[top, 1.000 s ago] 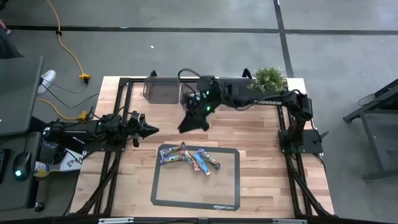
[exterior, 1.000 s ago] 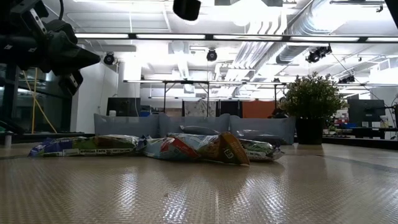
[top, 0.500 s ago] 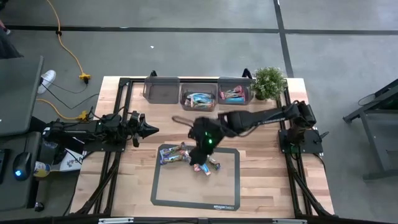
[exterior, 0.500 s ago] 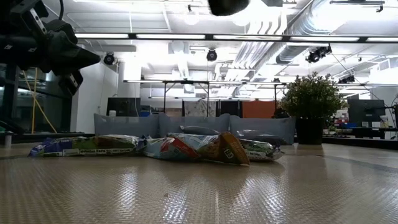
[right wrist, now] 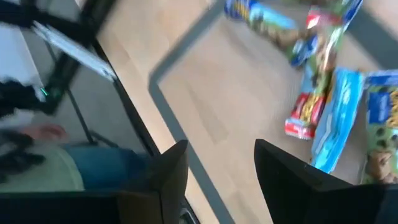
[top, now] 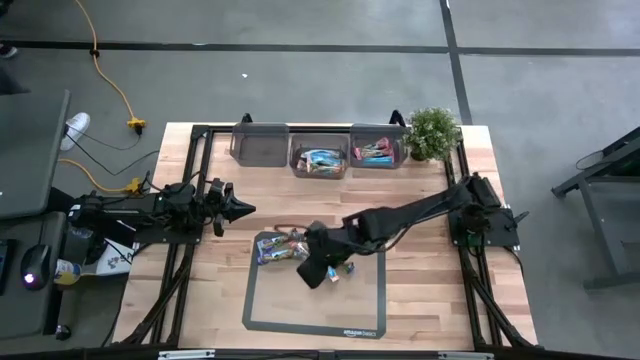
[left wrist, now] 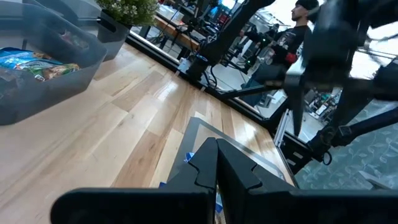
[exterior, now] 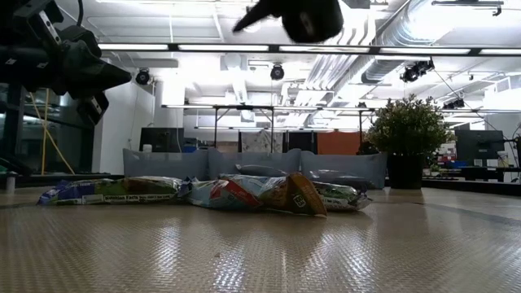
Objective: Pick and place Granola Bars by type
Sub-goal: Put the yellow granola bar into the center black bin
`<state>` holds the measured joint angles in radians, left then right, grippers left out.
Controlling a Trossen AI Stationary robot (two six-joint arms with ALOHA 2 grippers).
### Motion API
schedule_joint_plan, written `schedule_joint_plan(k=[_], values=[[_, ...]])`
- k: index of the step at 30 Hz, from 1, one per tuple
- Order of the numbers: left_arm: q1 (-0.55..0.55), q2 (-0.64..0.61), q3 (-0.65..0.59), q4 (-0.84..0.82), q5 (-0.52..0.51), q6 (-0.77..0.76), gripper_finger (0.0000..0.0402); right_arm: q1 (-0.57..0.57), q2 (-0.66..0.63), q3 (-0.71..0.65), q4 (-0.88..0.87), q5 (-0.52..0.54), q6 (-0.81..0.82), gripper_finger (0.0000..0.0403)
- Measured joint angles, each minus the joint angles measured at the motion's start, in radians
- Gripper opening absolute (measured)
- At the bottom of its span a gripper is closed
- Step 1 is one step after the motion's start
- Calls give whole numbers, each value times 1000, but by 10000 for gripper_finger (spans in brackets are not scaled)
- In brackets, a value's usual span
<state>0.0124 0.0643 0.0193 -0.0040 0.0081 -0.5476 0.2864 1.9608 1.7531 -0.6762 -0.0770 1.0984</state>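
Several granola bars [top: 283,247] lie in a loose row on the far part of a grey-bordered mat [top: 300,322]; the low view shows the row [exterior: 203,194] flat on the mat. My right gripper [top: 313,270] hovers open above the row's right end. In its wrist view the gripper [right wrist: 221,168] has a blue bar [right wrist: 333,121] and a red bar [right wrist: 301,115] ahead of the fingers. My left gripper [top: 243,208] waits shut over the table's left side, clear of the bars.
Three clear bins stand along the far edge: the left bin [top: 260,143] looks empty, the middle bin [top: 320,160] holds blue bars, the right bin [top: 377,153] holds pink ones. A potted plant [top: 433,130] stands at the far right corner. A person's hand [right wrist: 43,132] shows beyond the table.
My right gripper has swung from the bins at the far edge toward the near edge and now sits over the bars on the mat, having come down somewhat. The middle and right bins, covered by the arm before, now show their bars.
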Motion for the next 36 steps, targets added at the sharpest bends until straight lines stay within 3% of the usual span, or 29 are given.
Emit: schedule_joint_plan(k=[11,17,28,36], values=[[0,0,0,0,0,0,1,1,155,0,-63,-50,26,168],[0,0,0,0,0,0,1,1,164,-1,-160,-17,49,168],[0,0,0,0,0,0,1,0,169,0,-190,7,-7,168],[0,0,0,0,0,0,1,0,169,0,-181,29,-43,206]])
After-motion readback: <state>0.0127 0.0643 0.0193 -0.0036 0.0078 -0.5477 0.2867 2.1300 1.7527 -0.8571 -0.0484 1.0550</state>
